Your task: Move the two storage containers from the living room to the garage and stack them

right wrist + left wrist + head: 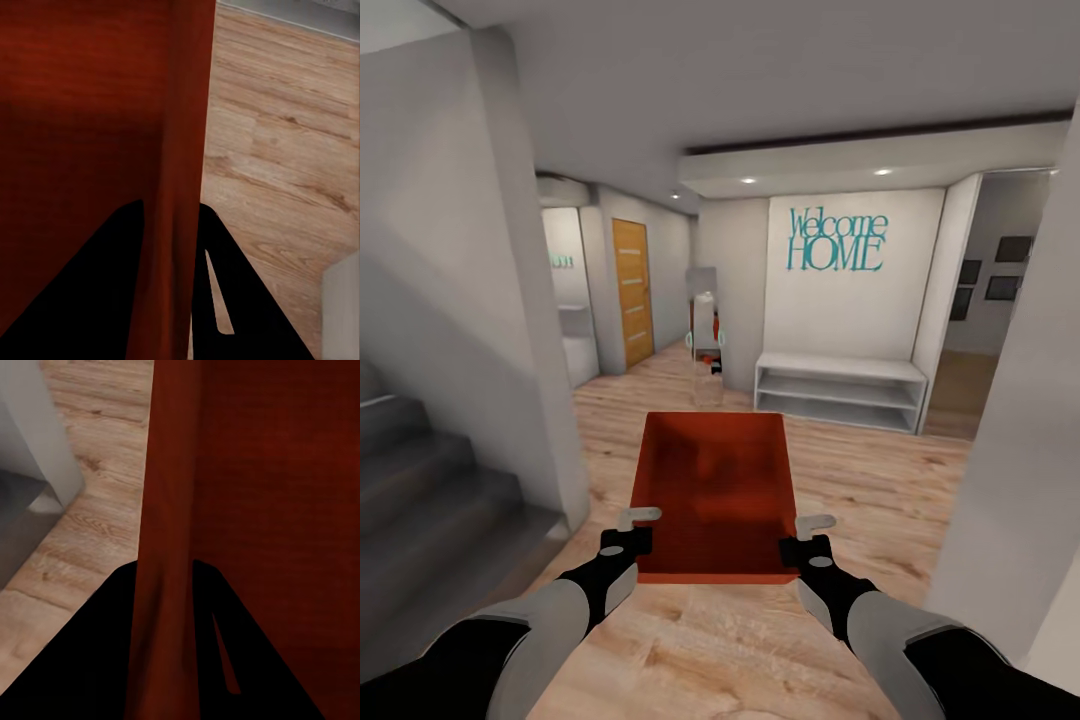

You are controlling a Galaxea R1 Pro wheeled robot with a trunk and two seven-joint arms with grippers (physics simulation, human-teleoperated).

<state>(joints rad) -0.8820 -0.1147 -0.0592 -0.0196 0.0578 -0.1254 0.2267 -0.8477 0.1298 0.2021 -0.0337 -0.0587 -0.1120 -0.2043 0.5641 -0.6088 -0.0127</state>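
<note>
Orange-red bin (714,495) rides mid-hallway above wood floor (880,480), left gripper (628,535) & right gripper (810,540) each pinching a thin side wall; walls could flex, bin may slip.

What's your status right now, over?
Both end effectors, left and right, shut on storage container walls. Container carried over wood-plank hallway floor. White bench ahead, stairs left.

An orange-red open-top storage container (715,490) is held tilted above pale wood-plank flooring, long side pointing ahead.
</note>
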